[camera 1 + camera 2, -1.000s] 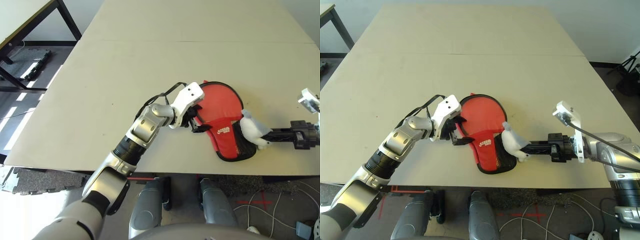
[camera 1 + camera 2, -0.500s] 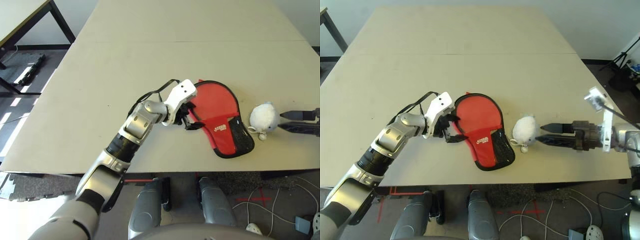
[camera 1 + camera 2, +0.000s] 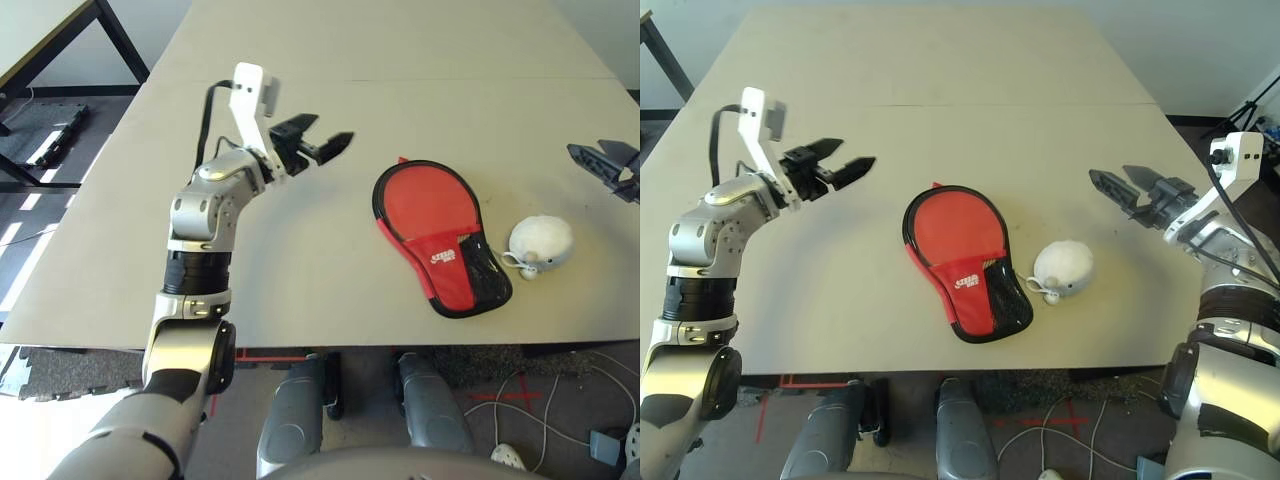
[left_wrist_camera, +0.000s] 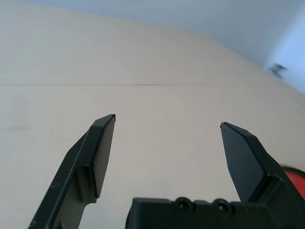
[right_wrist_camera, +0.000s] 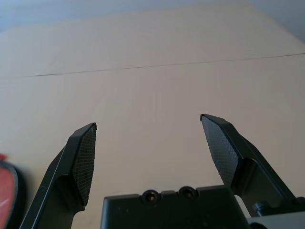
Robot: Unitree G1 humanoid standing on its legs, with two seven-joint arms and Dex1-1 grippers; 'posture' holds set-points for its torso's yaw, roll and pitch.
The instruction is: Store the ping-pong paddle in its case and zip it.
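Observation:
The red case (image 3: 960, 255) lies flat on the table, its black zipper rim running around it and its mesh pocket toward the front edge. The ping-pong paddle is hidden from view. My left gripper (image 3: 855, 153) hangs open above the table, well left of the case and apart from it. My right gripper (image 3: 1110, 172) is open too, raised to the right of the case. Each wrist view shows its own fingers spread over bare table, left gripper (image 4: 167, 124) and right gripper (image 5: 147, 121), with a sliver of the case (image 4: 295, 172) at the edge.
A small white plush toy (image 3: 1063, 268) rests on the table (image 3: 940, 80) just right of the case's mesh pocket. A seam line crosses the tabletop behind both grippers. Black table legs stand on the floor at far left.
My left gripper has let go at the case's left edge and swung up and away to the left. My right gripper released the white plush toy and drew back right; the toy now lies beside the case.

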